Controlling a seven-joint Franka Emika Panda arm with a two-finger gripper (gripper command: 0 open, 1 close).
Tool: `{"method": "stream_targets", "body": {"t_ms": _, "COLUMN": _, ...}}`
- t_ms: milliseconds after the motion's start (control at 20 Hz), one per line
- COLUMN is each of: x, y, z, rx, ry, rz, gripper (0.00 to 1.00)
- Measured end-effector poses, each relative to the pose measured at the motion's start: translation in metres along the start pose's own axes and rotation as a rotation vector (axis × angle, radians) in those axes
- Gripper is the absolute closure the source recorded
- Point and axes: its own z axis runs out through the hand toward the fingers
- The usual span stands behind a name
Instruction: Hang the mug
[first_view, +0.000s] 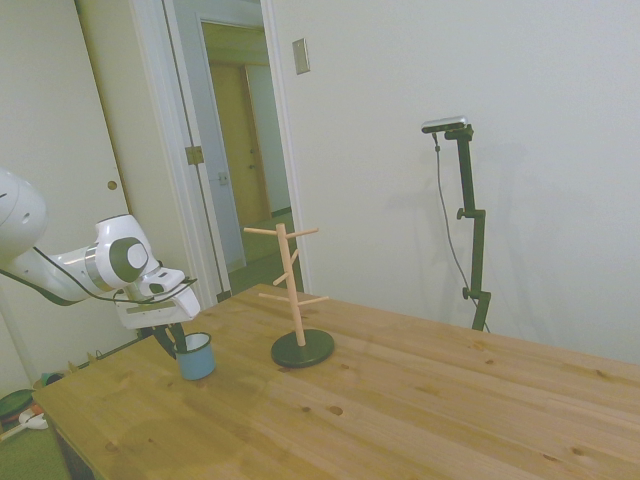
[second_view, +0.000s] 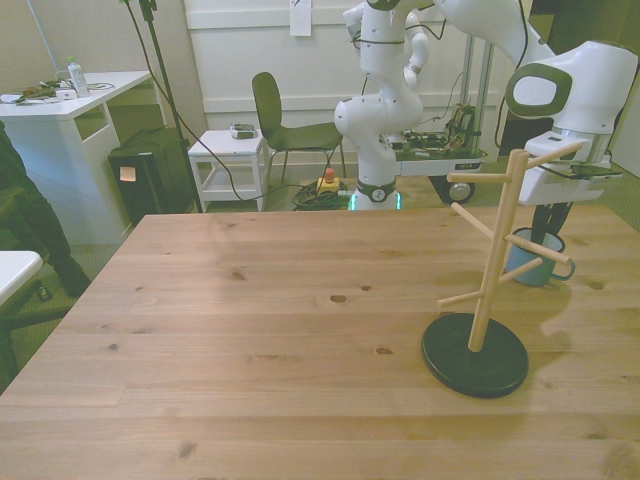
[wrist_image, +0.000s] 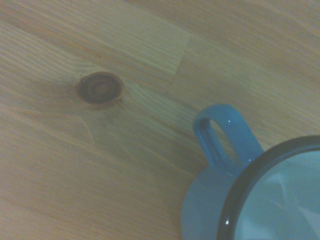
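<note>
Mug (first_view: 196, 358) upright on the wooden surface (first_view: 400, 400), lower left of the side view, near the surface's edge; at right edge of the front view, partly behind the peg stand's arms. End effector (first_view: 178, 343) is down at the mug's rim, one dark finger seems inside the cup; can't tell if it is clenched or released. Wooden peg stand (first_view: 296, 300) on its dark round base, well apart from the mug. Wrist view: mug handle (wrist_image: 226, 134), dark rim, white inside, a knot (wrist_image: 101, 88) in the wood nearby.
</note>
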Motion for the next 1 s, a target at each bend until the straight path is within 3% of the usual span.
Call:
{"method": "stream_targets", "body": {"t_ms": 500, "x": 0.013, "y": 0.01, "z": 0.002, "rx": 0.006, "ry": 0.007, "rz": 0.063, "gripper": 1.0}}
{"method": "stream_targets", "body": {"t_ms": 1000, "x": 0.046, "y": 0.031, "z": -0.045, "rx": 0.053, "ry": 0.077, "rz": 0.141, "gripper": 1.0}}
